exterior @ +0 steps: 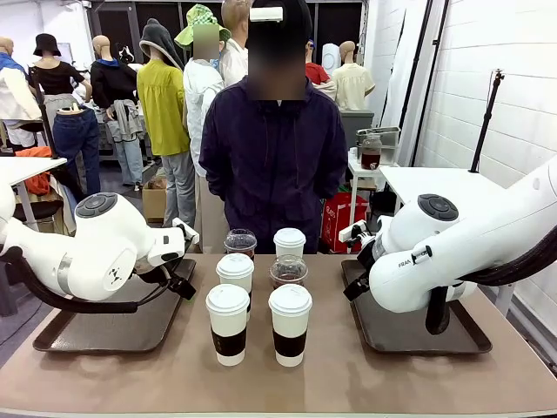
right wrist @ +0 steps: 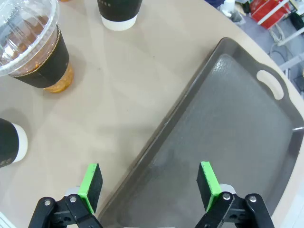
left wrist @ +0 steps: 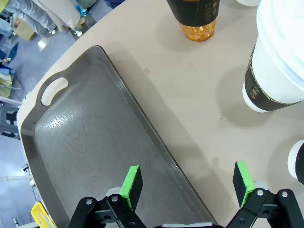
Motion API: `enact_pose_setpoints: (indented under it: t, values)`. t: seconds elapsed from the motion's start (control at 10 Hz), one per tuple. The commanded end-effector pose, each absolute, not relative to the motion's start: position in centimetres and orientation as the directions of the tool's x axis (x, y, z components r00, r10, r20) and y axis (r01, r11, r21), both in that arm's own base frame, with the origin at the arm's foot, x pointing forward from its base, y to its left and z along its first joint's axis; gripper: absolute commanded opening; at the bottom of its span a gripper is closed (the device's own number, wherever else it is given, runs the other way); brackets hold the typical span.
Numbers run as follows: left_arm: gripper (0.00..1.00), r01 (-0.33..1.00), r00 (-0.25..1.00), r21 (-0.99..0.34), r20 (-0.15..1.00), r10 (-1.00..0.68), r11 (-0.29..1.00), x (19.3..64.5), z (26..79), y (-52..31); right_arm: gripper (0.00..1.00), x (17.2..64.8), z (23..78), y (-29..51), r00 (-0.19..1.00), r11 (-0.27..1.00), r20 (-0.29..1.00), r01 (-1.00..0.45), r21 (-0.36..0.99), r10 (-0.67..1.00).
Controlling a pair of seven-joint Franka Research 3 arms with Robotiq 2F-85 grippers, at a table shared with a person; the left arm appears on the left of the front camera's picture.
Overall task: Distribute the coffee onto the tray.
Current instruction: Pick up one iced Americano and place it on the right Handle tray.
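Left gripper (left wrist: 187,183): fingers held apart, nothing clasped, poised over the inner rim of the left tray (left wrist: 80,142) | Right gripper (right wrist: 149,183): fingers likewise spread, poised over the right tray (right wrist: 232,118) edge | Coffee: four paper cups (exterior: 228,324) and two clear cups (exterior: 288,272) are grouped on the table (exterior: 348,374) between both grippers, ahead of each.

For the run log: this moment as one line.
left gripper open, above left tray rim | right gripper open, above right tray rim | six cups on table between trays
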State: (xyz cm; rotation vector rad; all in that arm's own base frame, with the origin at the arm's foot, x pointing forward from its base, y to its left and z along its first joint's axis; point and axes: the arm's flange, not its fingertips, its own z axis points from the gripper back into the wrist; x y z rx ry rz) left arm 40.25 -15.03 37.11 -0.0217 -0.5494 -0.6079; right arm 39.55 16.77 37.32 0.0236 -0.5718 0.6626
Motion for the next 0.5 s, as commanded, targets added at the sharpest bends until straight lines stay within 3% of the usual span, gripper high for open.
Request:
enact_pose_setpoints:
  t: [0.0, 0.4]
  values:
    - [1.0, 0.547, 0.683, 0.138, 0.496, -0.536, 0.825, 40.26, 37.12, -15.01, 1.0, 39.55, 37.32, 16.78, 0.641, 0.794, 0.509, -0.587, -0.157, 0.575]
    - [1.0, 0.547, 0.683, 0.138, 0.496, -0.536, 0.825, 40.26, 37.12, -15.01, 1.0, 39.55, 37.32, 16.78, 0.641, 0.794, 0.509, -0.587, -0.157, 0.575]
